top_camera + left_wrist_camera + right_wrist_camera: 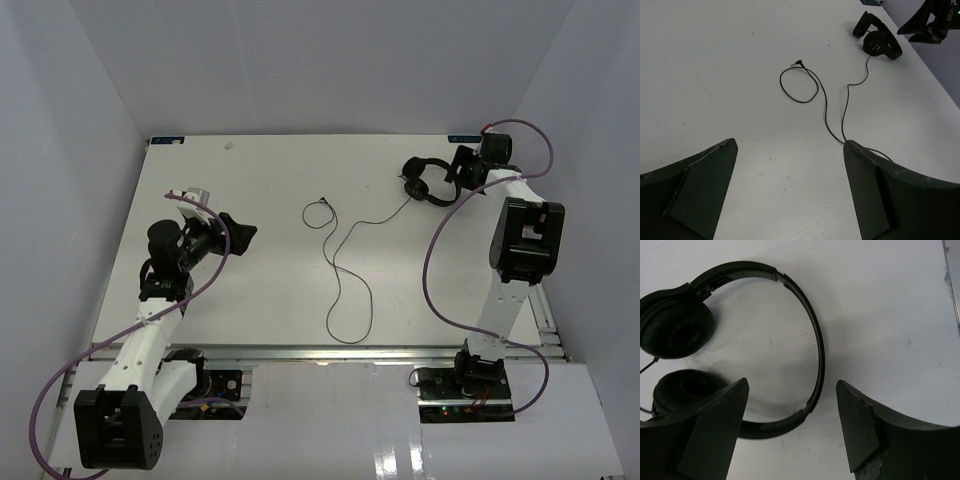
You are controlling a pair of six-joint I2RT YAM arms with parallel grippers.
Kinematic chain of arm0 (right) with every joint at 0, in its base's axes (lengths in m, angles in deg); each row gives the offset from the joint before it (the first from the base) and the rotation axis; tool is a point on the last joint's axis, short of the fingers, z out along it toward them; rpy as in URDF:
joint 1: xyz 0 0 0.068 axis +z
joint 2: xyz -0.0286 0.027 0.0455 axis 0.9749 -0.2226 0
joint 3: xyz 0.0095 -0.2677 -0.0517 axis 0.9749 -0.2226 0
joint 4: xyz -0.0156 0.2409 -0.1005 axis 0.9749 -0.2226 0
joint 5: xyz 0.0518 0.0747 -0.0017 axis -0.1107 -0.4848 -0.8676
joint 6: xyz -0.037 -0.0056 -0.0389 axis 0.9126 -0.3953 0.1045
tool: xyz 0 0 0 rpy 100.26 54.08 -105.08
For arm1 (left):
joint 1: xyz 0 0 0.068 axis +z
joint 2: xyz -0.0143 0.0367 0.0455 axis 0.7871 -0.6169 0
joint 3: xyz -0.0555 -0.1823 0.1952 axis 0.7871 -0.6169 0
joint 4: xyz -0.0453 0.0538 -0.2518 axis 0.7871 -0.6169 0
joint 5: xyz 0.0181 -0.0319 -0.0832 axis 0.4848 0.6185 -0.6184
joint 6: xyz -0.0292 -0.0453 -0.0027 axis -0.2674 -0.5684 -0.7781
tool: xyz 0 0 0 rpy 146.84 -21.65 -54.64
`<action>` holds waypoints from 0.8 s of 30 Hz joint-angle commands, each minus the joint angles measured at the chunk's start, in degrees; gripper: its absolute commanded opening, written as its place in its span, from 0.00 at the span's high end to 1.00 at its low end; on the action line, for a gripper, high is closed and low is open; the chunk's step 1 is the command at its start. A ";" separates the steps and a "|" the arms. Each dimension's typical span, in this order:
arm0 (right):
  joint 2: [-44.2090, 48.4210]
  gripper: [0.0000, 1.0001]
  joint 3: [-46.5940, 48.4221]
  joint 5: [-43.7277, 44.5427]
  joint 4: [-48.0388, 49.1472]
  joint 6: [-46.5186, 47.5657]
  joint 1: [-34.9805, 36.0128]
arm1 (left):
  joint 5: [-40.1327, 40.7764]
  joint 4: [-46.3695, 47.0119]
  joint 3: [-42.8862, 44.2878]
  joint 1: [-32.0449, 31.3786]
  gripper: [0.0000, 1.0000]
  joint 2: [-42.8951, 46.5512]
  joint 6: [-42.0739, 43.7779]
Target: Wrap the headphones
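The black headphones lie flat on the white table at the far right. Their thin cord trails left and toward the near edge in loose curves, ending in a small loop with the plug. My right gripper is open just right of the headphones. In the right wrist view its jaws straddle the curved headband, with both earcups to the left. My left gripper is open and empty over bare table at the left. Its wrist view shows the cord, the plug and the headphones far ahead.
Thick purple arm cables hang beside both arms. White walls close in the table on the left, back and right. A metal rail runs along the table's near edge.
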 commanded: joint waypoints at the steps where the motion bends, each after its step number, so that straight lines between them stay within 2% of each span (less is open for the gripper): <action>1: -3.62 0.23 6.98 -2.01 1.39 6.08 -0.75 | -1.38 0.03 1.89 0.10 0.02 -0.31 1.09; 5: -9.22 0.26 12.86 -0.78 -0.50 7.98 -0.93 | -1.46 -0.06 1.80 0.09 0.02 -0.40 1.18; 11: -13.45 0.37 15.32 -0.37 -0.51 9.61 -1.37 | -1.41 -0.15 1.74 0.09 0.02 -0.64 1.36; 16: -16.26 0.42 17.16 -1.91 -2.32 10.47 -1.46 | -1.46 -0.23 1.80 0.09 0.02 -0.93 1.62; 24: -18.62 0.60 19.54 -3.56 -7.98 11.69 -1.37 | -2.08 -0.06 1.89 0.09 0.02 -1.20 1.63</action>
